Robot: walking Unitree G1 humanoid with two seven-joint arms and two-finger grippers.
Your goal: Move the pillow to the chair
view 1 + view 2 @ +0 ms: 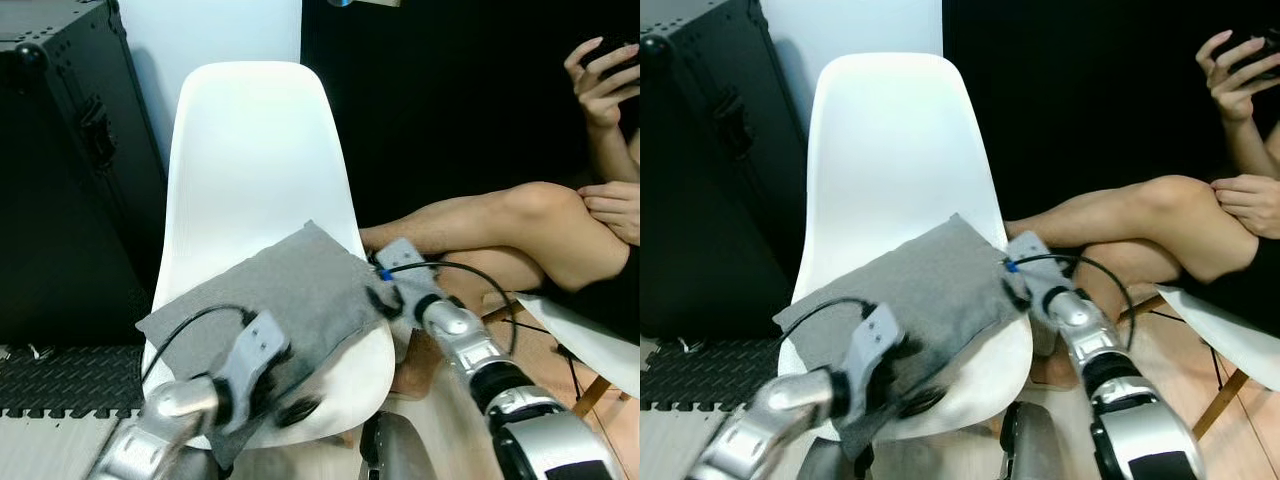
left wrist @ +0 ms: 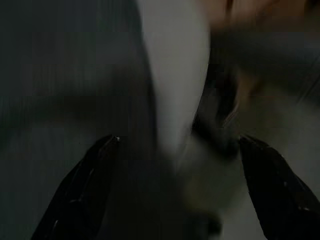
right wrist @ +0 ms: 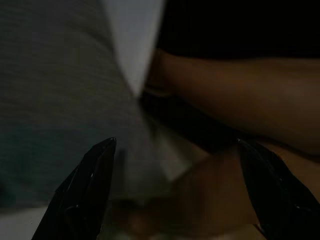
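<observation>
Currently: grey pillow [image 1: 275,300] lying flat on the seat of the white chair [image 1: 250,160], one corner over the front edge. Left gripper [image 1: 285,385] at the pillow's front corner, fingers spread apart. Right gripper [image 1: 385,295] at the pillow's right edge, fingers likewise apart. Black case [image 1: 60,150] left of chair. Seated person's legs [image 1: 500,225] to the right

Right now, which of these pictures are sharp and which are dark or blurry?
Both eye views are bright and fairly sharp on the white chair and grey pillow, with the left hand slightly smeared; both wrist views are dim and blurred, the black fingers showing as dark shapes.
</observation>
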